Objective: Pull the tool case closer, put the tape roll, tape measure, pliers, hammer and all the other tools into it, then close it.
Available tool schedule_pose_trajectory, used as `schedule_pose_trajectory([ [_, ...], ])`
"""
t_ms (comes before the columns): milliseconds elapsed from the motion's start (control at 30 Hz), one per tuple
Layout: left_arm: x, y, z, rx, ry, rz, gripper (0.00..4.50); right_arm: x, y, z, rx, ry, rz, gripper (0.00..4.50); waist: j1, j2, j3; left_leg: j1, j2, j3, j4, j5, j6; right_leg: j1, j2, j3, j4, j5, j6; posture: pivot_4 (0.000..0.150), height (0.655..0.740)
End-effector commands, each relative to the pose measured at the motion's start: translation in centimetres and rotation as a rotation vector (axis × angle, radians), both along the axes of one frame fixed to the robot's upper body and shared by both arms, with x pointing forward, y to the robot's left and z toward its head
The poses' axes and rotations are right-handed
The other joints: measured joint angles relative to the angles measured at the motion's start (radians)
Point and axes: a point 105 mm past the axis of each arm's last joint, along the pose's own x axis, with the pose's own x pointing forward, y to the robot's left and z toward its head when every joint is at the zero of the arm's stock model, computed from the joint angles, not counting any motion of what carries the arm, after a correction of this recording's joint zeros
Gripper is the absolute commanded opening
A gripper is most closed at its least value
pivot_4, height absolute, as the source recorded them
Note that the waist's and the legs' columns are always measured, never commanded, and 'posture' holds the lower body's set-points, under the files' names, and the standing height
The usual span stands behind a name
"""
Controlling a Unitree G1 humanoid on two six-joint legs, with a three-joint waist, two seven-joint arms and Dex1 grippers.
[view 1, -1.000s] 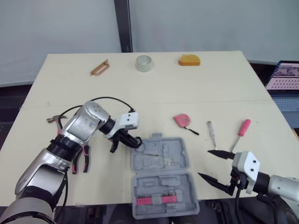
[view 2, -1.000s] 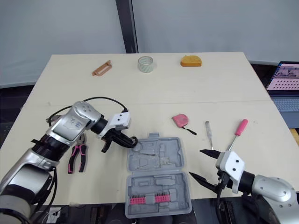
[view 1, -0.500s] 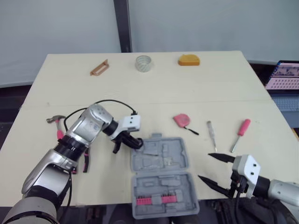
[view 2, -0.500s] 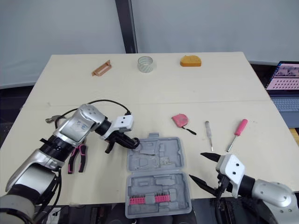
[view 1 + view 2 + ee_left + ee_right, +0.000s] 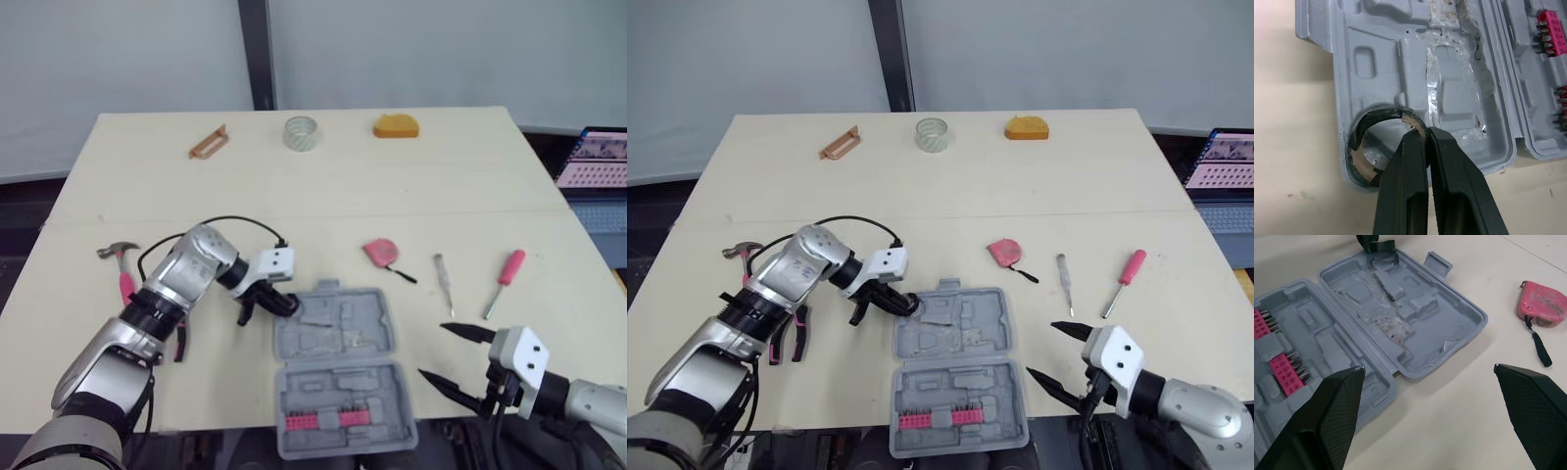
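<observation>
The grey tool case point(image 5: 338, 364) lies open near the table's front edge, with pink bits point(image 5: 323, 420) in its near half. My left gripper point(image 5: 269, 305) is shut on the wall of a black tape roll point(image 5: 1380, 113), which rests on the left corner of the case's far half. My right gripper point(image 5: 436, 351) hangs open to the right of the case, holding nothing. A pink tape measure point(image 5: 380, 253) lies beyond the case. The pliers point(image 5: 794, 336) and hammer point(image 5: 120, 257) lie at the left, partly behind my left arm.
A small screwdriver point(image 5: 444, 278) and a pink-handled screwdriver point(image 5: 505, 279) lie right of the tape measure. At the table's far edge are a clear tape roll point(image 5: 302, 132), an orange object point(image 5: 396, 125) and a brown bracket point(image 5: 208, 142). A laptop point(image 5: 598, 162) sits off the table's right side.
My left arm has lowered and eased right, bringing the black roll onto the case's corner. The right gripper has sunk a little and stays open.
</observation>
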Motion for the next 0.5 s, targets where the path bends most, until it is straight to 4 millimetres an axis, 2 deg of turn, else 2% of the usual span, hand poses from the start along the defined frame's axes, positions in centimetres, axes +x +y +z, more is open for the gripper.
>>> schedule_pose_trajectory([
  [33, 0.1, 0.0, 0.1, 0.002, -0.014, -0.005, 0.06, -0.1, 0.1, 1.0, 0.0, -0.054, -0.003, 4.5, -0.001, 0.0, 0.0, 0.0, 0.0, 0.0, 0.0, 0.0, 0.0, 0.0, 0.0, 0.0, 0.0, 0.0, 0.0, 0.15, 0.74],
  [267, 0.3, -0.2, 0.1, 0.002, -0.021, -0.009, 0.06, -0.1, 0.1, 1.0, 0.002, -0.057, -0.005, 4.5, -0.001, 0.0, 0.0, 0.0, 0.0, 0.0, 0.0, 0.0, 0.0, 0.0, 0.0, 0.0, 0.0, 0.0, 0.0, 0.15, 0.74],
  [400, -0.1, -0.3, 0.5, -0.01, 0.038, -0.004, 0.06, -0.1, 0.2, 1.1, 0.004, -0.059, -0.006, 4.5, -0.001, 0.0, 0.0, 0.0, 0.0, 0.0, 0.0, 0.0, 0.0, 0.0, 0.0, 0.0, 0.0, 0.0, 0.0, 0.15, 0.74],
  [433, -0.2, -0.3, 0.7, -0.016, 0.05, 0.001, 0.56, 0.0, 0.2, 1.1, 0.005, -0.059, -0.006, 4.5, -0.001, 0.0, 0.0, 0.0, 0.0, 0.0, 0.0, 0.0, 0.0, 0.0, 0.0, 0.0, 0.0, 0.0, 0.0, 0.15, 0.74],
  [467, -0.3, -0.3, 1.0, -0.024, 0.061, 0.01, 0.71, 0.0, 0.2, 1.1, 0.005, -0.06, -0.006, 4.5, -0.001, 0.0, 0.0, 0.0, 0.0, 0.0, 0.0, 0.0, 0.0, 0.0, 0.0, 0.0, 0.0, 0.0, 0.0, 0.15, 0.74],
  [500, -0.3, -0.3, 1.2, -0.03, 0.067, 0.018, 1.06, 0.0, 0.2, 1.1, 0.006, -0.06, -0.006, 4.5, -0.001, 0.0, 0.0, 0.0, 0.0, 0.0, 0.0, 0.0, 0.0, 0.0, 0.0, 0.0, 0.0, 0.0, 0.0, 0.15, 0.74],
])
